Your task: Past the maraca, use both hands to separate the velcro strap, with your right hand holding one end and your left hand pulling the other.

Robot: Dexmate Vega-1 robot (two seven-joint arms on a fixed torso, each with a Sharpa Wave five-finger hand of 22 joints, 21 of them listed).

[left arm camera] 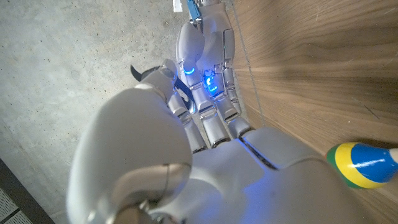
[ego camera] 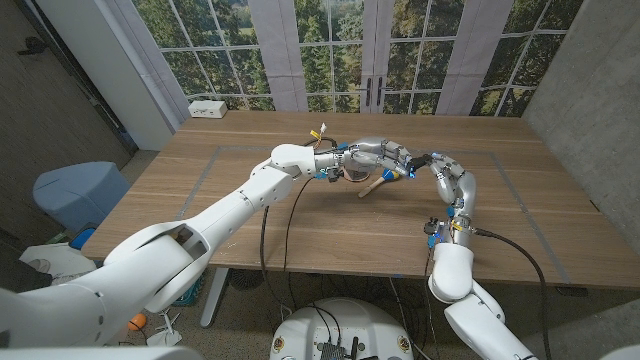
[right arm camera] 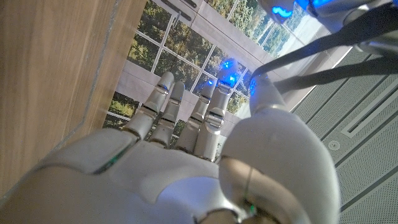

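Strap [ego camera: 418, 160] between left robot hand [ego camera: 375, 156] and right robot hand [ego camera: 447, 175].

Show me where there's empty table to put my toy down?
Bare wood lies along the near edge of the table, between the two arms, and on the far side by the white box. It's crowded mid-table, where the left hand and right hand meet over the maraca.

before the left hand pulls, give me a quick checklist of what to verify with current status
1. Both hands meet past the maraca: ok.
2. Right hand pinches one strap end: ok; dark strap runs from its fingertips.
3. Left hand grips the other end: cannot tell; fingers hide it.
4. Strap off the table: ok, lifted.
5. Maraca clear of the pull: cannot tell; it lies under the left hand.
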